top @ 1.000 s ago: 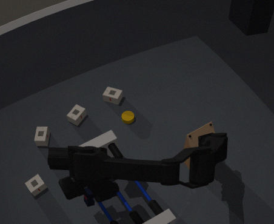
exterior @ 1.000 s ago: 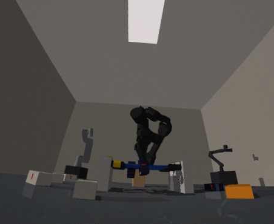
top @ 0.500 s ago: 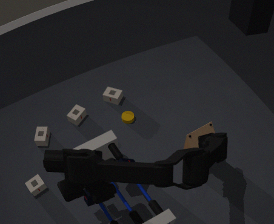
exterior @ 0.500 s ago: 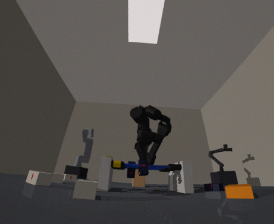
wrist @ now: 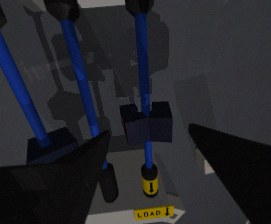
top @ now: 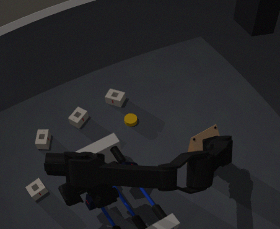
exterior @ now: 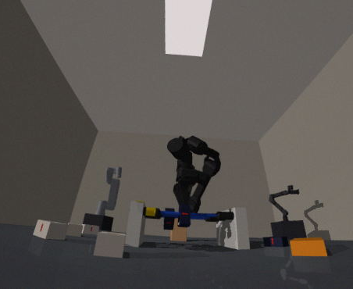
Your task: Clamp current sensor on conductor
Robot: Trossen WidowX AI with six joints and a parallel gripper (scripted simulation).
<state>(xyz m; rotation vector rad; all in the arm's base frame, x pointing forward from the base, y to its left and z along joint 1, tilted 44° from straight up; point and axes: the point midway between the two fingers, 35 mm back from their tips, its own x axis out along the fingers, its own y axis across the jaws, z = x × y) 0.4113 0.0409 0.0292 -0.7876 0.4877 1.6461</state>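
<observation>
My end effector [wrist: 148, 150] stands spread wide, gripping nothing. At twelve o'clock between its fingers, the dark sensor [wrist: 147, 122] sits open around the blue wire [wrist: 143, 60], above the yellow LOAD label [wrist: 153, 214].

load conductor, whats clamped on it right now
A dark split-core sensor sits open around the blue conductor, above its yellow arrow band and the LOAD label. The open gripper stands clear. The latch itself is not visible.

Black arm [top: 136, 174], blue conductors [top: 148, 198], yellow puck [top: 131, 119]
</observation>
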